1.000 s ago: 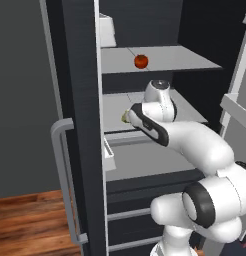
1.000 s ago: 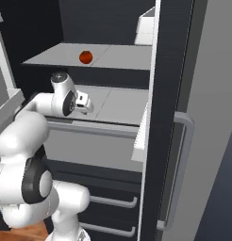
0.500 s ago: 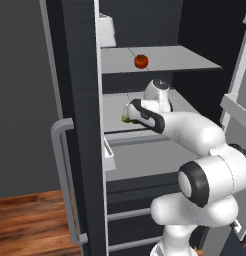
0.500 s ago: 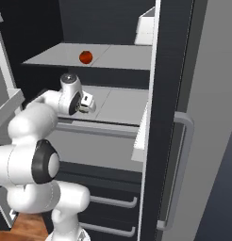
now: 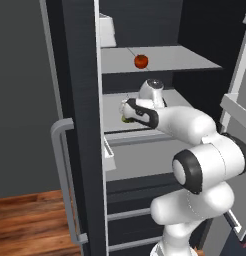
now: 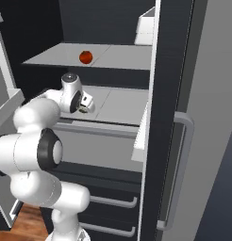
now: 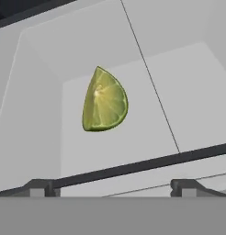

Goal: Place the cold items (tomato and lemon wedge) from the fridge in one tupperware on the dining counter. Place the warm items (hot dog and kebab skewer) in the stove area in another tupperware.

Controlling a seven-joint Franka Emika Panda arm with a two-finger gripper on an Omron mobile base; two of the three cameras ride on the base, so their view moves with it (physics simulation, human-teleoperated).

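Behind the arm's own forearm in the left base view, the lemon wedge (image 5: pixel 126 118) is mostly hidden (a yellow-green sliver shows). Ahead of the pincer (image 7: pixel 113 187), jaws spread wide and empty, the wedge lies on the fridge (image 6: pixel 172 70) middle shelf (image 7: pixel 133 137). Above the pincer, one shelf up, sits the tomato (image 6: pixel 86 57).
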